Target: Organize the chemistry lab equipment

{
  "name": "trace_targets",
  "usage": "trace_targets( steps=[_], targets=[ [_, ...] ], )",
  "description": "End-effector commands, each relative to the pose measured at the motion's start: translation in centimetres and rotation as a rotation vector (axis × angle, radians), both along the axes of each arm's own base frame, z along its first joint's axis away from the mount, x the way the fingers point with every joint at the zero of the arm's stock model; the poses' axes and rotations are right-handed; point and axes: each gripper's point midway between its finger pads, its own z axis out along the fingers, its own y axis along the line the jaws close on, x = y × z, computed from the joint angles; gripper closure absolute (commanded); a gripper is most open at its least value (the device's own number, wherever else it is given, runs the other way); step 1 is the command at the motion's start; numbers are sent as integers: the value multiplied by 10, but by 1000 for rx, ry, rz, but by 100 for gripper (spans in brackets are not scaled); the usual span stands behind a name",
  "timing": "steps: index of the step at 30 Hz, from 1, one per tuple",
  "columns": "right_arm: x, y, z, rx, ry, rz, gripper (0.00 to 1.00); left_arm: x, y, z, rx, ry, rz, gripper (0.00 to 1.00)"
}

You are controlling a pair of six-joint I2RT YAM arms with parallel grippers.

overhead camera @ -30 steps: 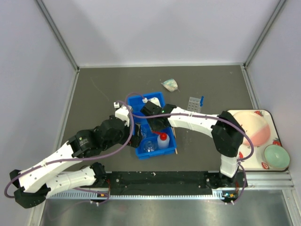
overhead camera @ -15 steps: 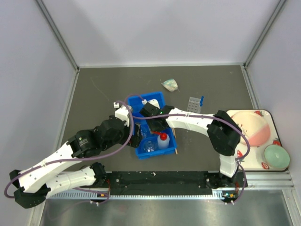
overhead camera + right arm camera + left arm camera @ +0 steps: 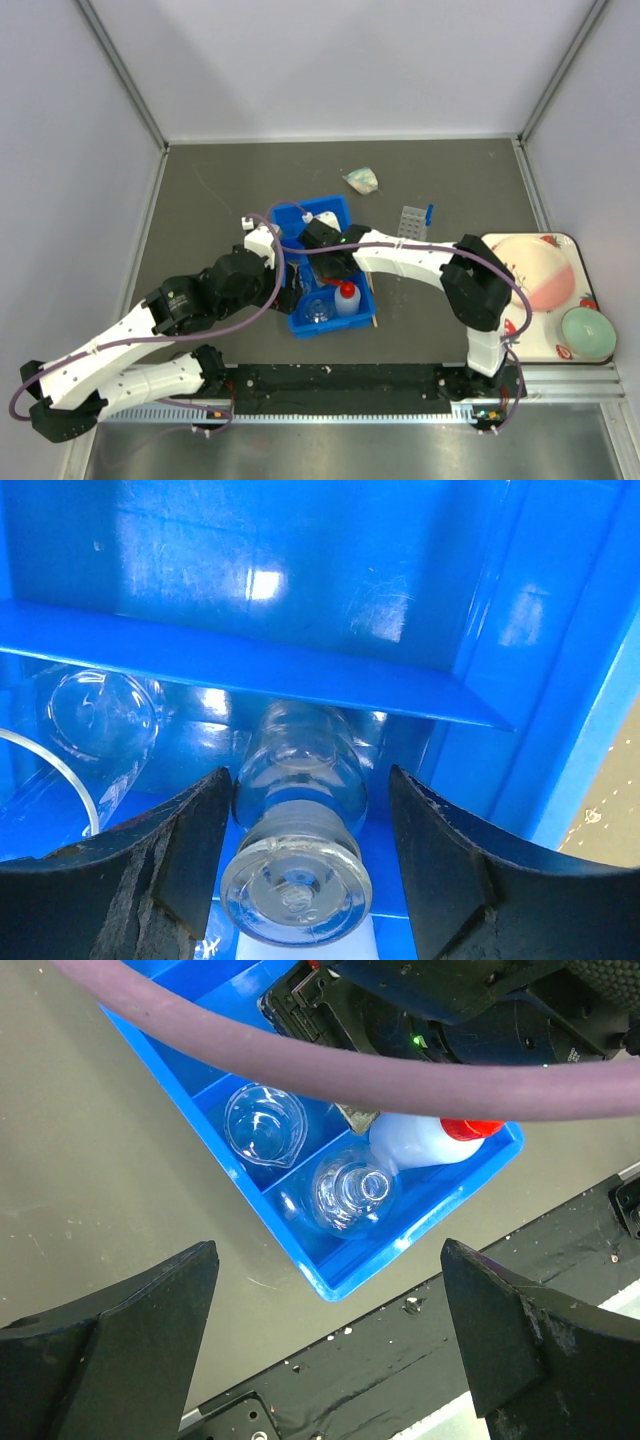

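Observation:
My right gripper (image 3: pixel 310 795) reaches down into the blue bin (image 3: pixel 312 331). Its jaws stand open around a clear stoppered glass bottle (image 3: pixel 300 780) that rests in a compartment, with a gap on the right side. A clear beaker (image 3: pixel 262 1125) lies in the compartment to the left. A round glass flask (image 3: pixel 350 1190) and the white squeeze bottle (image 3: pixel 425 1140) with its red nozzle sit in the bin's near end. My left gripper (image 3: pixel 328 1252) hangs open and empty above the table at the bin's near corner. The tube rack (image 3: pixel 413 221) with a blue-capped tube (image 3: pixel 429 213) stands right of the bin.
A wooden clamp (image 3: pixel 374 305) lies along the bin's right side. A small clear item (image 3: pixel 361 179) rests on the table behind the bin. The strawberry tray (image 3: pixel 545 300) with a pale green bowl (image 3: pixel 586 333) sits at the right edge.
My right gripper sank slightly into the bin, and its jaws have widened off the glass bottle. The left arm has not moved.

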Motion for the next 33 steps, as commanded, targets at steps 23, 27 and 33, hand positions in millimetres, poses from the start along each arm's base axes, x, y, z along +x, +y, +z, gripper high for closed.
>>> trace_targets(
  steps=[23, 27, 33],
  targets=[
    [70, -45, 221, 131, -439, -120, 31, 19, -23, 11, -2, -62, -32, 1],
    [108, -69, 213, 134, -427, -182, 32, 29, -31, 9, 14, -63, -17, 1],
    [173, -92, 202, 151, -422, -239, 31, 48, -41, 11, -6, -44, -4, 1]
  ],
)
